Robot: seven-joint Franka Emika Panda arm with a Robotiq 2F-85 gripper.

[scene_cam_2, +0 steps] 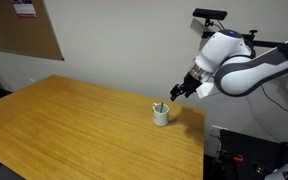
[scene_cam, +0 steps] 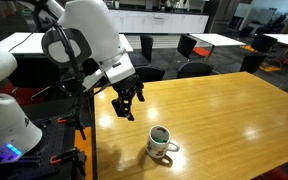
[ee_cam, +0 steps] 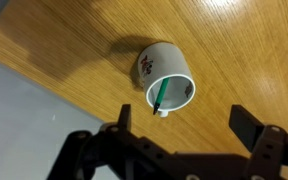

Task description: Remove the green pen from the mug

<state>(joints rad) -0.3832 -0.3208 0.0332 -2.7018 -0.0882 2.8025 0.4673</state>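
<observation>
Gripper (scene_cam: 130, 108) hangs in the air over the wooden table (scene_cam: 224, 110), jaws spread wide w/ nothing btwn them. The white mug (scene_cam: 162, 143) stands upright on the wood, near the gripper but not touching it. The green pen (ee_cam: 161, 94) is inside the mug, leaning vs. the rim, top end poking just past it.

Bulky white rounded arm (scene_cam: 92, 35), black joint bands, matte black jaws
</observation>
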